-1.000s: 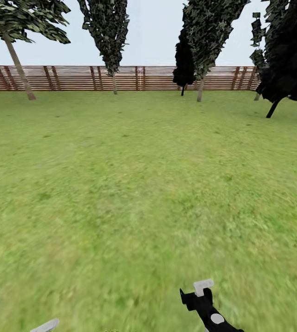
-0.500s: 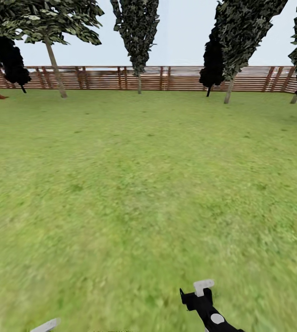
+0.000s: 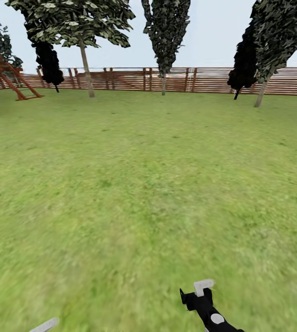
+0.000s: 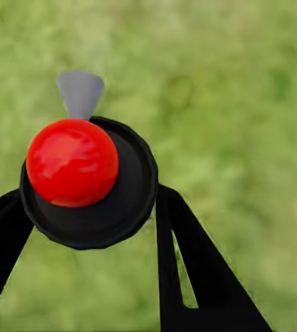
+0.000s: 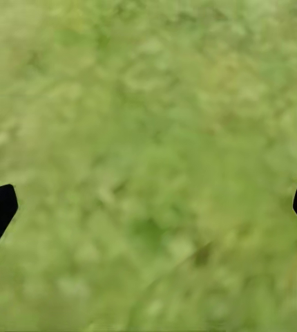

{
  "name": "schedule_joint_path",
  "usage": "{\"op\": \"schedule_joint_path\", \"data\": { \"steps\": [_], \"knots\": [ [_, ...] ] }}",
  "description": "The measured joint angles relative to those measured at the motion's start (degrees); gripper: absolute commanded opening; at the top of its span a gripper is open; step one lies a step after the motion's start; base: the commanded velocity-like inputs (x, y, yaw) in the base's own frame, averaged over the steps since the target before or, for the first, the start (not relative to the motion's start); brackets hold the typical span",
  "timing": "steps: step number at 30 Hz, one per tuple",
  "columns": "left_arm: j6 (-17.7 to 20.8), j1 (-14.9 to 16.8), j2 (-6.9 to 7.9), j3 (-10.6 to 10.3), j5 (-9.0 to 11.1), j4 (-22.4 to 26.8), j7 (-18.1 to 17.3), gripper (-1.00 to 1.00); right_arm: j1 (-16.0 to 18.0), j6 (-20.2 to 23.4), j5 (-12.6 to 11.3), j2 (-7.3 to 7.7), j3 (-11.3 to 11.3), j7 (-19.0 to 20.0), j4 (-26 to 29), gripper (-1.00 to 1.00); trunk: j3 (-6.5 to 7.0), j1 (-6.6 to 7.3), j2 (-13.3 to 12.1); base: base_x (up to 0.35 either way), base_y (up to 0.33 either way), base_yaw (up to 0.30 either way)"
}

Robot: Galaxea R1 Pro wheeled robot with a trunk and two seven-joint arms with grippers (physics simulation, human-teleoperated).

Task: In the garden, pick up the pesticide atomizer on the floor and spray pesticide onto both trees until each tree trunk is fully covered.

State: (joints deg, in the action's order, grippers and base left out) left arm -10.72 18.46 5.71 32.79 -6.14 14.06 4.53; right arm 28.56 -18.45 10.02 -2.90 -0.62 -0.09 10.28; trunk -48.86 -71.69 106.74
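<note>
My left gripper [image 4: 86, 225] is shut on the pesticide atomizer [image 4: 117, 200]. In the left wrist view it is seen end-on as a dark round body with a red knob and a light grey trigger head [image 4: 80, 91] pointing away over the grass. A grey tip [image 3: 44, 325] pokes in at the bottom left of the head view. My right gripper [image 5: 148, 207] hangs open over bare lawn, its black fingertips far apart. Its dark end [image 3: 204, 302] shows low right in the head view. The thick-trunked trees and any pesticide specks are out of view.
The garden lawn [image 3: 148, 184] stretches ahead to a brown slatted fence [image 3: 204, 79]. Slim trees with thin pale trunks [image 3: 86, 69] [image 3: 163, 83] [image 3: 260, 94] stand along it. A reddish wooden play frame [image 3: 10, 76] sits at the far left.
The whole view has swung left: fence and slim trees slid rightward, and the play frame has come in at the left. Both arms keep their places in the picture.
</note>
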Motion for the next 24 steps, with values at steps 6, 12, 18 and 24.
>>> {"op": "schedule_joint_path", "data": {
  "steps": [6, 12, 18, 24],
  "knots": [
    [0.06, 0.0, 0.0, 0.0, 0.0, 0.0, 0.0, -1.0, 0.0, 0.0, 0.0, 0.0, 0.0, 0.0, 0.0, 1.0, 0.18, 0.0, 0.0, 0.1, 0.299, 0.276],
    [0.0, 0.0, 0.0, 0.0, 0.0, 0.0, 0.0, -1.0, 0.0, 0.0, 0.0, 0.0, 0.0, 0.0, 0.0, 1.0, 0.35, 0.0, 0.0, 0.174, 0.289, 0.276],
    [0.0, 0.0, 0.0, 0.0, 0.0, 0.0, 0.0, -1.0, 0.0, 0.04, 0.0, 0.0, 0.0, 0.0, 0.0, 1.0, 0.53, 0.0, 0.0, 0.173, 0.281, 0.276],
    [0.0, 0.0, -0.06, -0.08, -0.08, 0.0, 0.0, -1.0, 0.0, 0.02, 0.0, 0.0, 0.0, 0.0, 0.0, 1.0, 0.7, 0.0, 0.0, 0.029, 0.039, 0.276]
  ]
}}
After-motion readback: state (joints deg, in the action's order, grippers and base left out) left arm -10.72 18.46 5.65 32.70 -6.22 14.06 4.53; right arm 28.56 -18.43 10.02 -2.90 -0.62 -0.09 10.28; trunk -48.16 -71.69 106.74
